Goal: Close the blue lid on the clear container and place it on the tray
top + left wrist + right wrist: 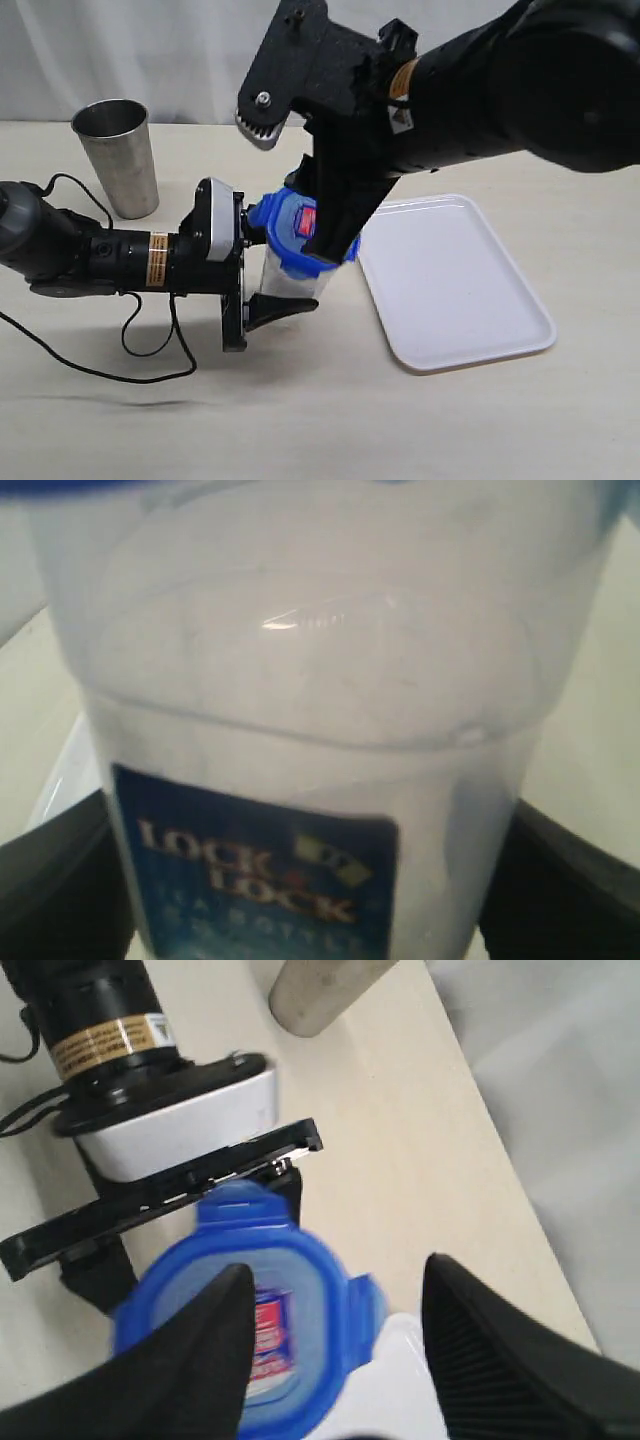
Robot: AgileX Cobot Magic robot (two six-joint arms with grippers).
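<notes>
The clear container (287, 283) is held above the table just left of the tray (455, 290), with the blue lid (288, 228) sitting on its mouth. My left gripper (268, 268) is shut on the container's body; its label fills the left wrist view (260, 880), with a dark finger (55, 880) on each side. My right gripper (338, 1272) hangs open right above the lid (300, 1260). One finger covers part of the lid and its red sticker; the other is over the tray's corner (400, 1380). A lid tab (362, 1305) sticks out sideways.
A steel cup (118, 155) stands at the back left, behind the left arm. The left arm's black cable (150, 350) loops over the table in front. The right arm's bulky body (470, 90) reaches in from the upper right above the tray.
</notes>
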